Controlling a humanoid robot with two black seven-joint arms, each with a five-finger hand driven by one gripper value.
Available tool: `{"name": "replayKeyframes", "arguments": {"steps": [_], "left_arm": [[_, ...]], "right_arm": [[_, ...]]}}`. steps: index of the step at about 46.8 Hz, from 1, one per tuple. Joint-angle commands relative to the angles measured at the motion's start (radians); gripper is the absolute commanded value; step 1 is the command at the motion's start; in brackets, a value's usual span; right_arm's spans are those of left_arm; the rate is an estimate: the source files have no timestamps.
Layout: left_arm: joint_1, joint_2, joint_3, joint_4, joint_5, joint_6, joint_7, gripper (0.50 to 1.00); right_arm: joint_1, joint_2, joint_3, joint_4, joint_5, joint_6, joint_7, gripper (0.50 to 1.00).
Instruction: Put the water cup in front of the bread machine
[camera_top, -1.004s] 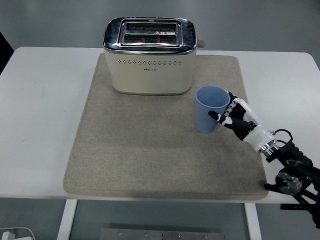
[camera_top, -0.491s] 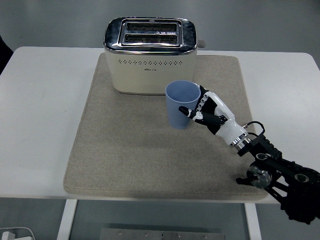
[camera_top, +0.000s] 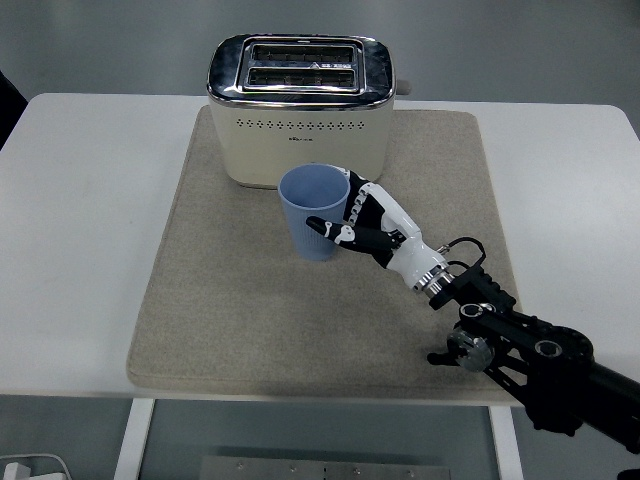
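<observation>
The right hand (camera_top: 368, 228) enters from the lower-right corner of the head view on a black jointed arm (camera_top: 530, 360) w/ a silver wrist ring, and reaches diagonally up-left over the mat. Fingers are clamped on the blue cup (camera_top: 315, 212): the thumb (camera_top: 330, 228) wraps across the cup's near face, the remaining white-and-black fingers curl round its right side. The cup is upright, mouth open upward, interior appears empty. Cup position: just in front of the toaster (camera_top: 298, 110), slightly right of the toaster's centre line; the rim overlaps the lower edge of the toaster's front panel in this view. Whether the cup base is touching the mat or held just above it cannot be told. The toaster is cream-bodied w/ a chrome top and two slots, standing at the far-centre of the grey-beige mat (camera_top: 230, 330), its lever knob (camera_top: 402, 88) projecting from the right end. A row of small perforations runs across the upper front panel. The mat lies flat on the white table (camera_top: 80, 230), covering the central area from far edge region to near edge. Below the table's near edge, a metal plate and part of a table leg are visible, approx centre-left
</observation>
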Motion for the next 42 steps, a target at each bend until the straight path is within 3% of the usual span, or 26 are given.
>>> {"name": "replayKeyframes", "arguments": {"steps": [1, 18, 23, 33, 42], "left_arm": [[0.000, 0.000, 0.000, 0.000, 0.000, 0.000, 0.000, 1.000], [0.000, 0.000, 0.000, 0.000, -0.001, 0.000, 0.000, 1.000], [0.000, 0.000, 0.000, 0.000, -0.001, 0.000, 0.000, 1.000], [0.000, 0.000, 0.000, 0.000, -0.001, 0.000, 0.000, 1.000], [0.000, 0.000, 0.000, 0.000, 0.000, 0.000, 0.000, 1.000]], "right_arm": [[0.006, 0.010, -0.009, -0.011, 0.000, 0.000, 0.000, 0.500], [0.012, 0.046, -0.010, -0.025, 0.000, -0.025, 0.000, 0.500], [0.010, 0.048, -0.010, -0.025, 0.000, -0.026, 0.000, 0.549], [0.004, 0.050, -0.010, -0.025, 0.003, -0.033, 0.000, 0.748], [0.000, 0.050, -0.010, -0.025, 0.003, -0.028, 0.000, 0.811]]}}
